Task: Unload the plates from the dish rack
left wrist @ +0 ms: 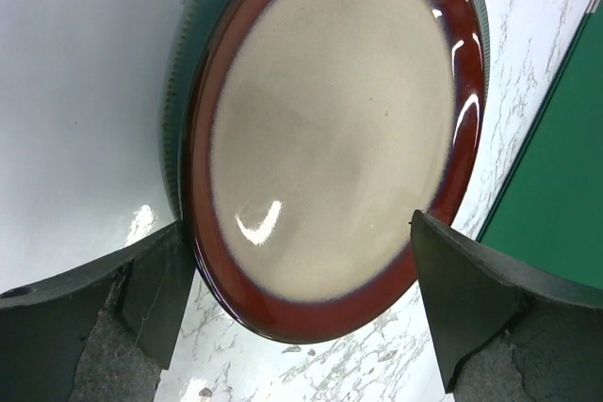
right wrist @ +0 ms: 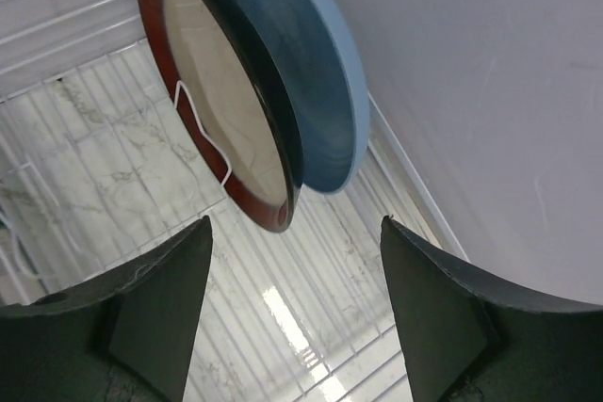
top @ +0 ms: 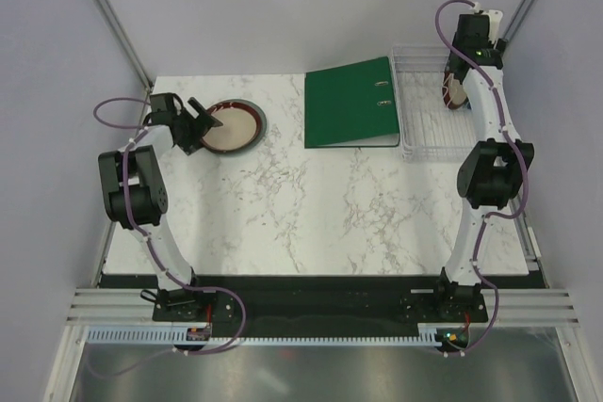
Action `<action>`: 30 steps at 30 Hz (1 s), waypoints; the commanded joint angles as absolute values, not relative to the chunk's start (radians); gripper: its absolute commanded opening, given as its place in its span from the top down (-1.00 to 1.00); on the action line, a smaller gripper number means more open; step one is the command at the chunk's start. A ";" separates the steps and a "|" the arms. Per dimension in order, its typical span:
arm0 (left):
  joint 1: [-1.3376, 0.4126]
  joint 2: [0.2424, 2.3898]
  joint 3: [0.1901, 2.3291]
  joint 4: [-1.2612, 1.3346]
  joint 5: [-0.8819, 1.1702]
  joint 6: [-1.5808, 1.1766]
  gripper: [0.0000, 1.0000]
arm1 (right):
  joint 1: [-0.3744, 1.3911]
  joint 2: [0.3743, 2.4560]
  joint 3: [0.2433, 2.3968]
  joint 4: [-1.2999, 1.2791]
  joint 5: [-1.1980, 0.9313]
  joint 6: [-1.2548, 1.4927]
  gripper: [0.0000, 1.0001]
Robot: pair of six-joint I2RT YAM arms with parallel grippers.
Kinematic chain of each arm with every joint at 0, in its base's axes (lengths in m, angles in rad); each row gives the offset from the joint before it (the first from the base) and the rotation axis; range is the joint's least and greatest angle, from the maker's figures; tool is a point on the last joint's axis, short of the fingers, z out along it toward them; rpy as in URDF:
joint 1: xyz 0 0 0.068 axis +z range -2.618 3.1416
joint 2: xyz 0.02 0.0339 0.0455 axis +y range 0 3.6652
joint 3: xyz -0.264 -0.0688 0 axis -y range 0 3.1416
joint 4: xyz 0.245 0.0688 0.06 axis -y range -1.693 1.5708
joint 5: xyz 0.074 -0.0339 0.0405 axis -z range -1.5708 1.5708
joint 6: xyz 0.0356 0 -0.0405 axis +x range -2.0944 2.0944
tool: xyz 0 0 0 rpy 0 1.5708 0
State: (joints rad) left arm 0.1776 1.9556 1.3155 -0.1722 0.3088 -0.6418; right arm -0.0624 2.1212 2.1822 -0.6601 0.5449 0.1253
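Note:
A beige plate with a red-brown rim (top: 232, 125) lies on a grey-green plate (top: 258, 125) at the table's far left. It fills the left wrist view (left wrist: 330, 129), with the grey-green rim (left wrist: 175, 101) under it. My left gripper (top: 200, 123) is open at the stack's near edge, its jaws wide apart and touching nothing. The white wire dish rack (top: 426, 110) stands at the far right. In it a second beige plate (right wrist: 221, 110) and a light blue plate (right wrist: 301, 72) stand on edge. My right gripper (right wrist: 294, 261) is open just above them.
A flat green ring binder (top: 349, 103) lies between the plate stack and the rack; its edge shows in the left wrist view (left wrist: 556, 185). Grey walls close in at the back and both sides; the right wall (right wrist: 490, 91) is right beside the rack.

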 commanded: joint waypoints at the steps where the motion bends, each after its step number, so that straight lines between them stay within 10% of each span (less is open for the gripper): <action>1: 0.179 2.029 1.351 -0.273 0.285 -0.578 -1.00 | -0.058 2.183 2.299 -0.663 0.586 0.074 -0.59; 18: 0.158 2.036 1.503 -0.489 -0.027 -0.509 -0.99 | -0.090 2.325 2.398 -0.620 0.563 0.086 -0.44; 24: 0.156 1.944 1.444 -0.480 -0.060 -0.526 -0.99 | -0.100 2.364 2.413 -0.606 0.537 0.086 0.14; 30: 0.152 1.858 1.440 -0.474 0.055 -0.517 -0.99 | -0.112 2.398 2.410 -0.595 0.496 0.100 0.20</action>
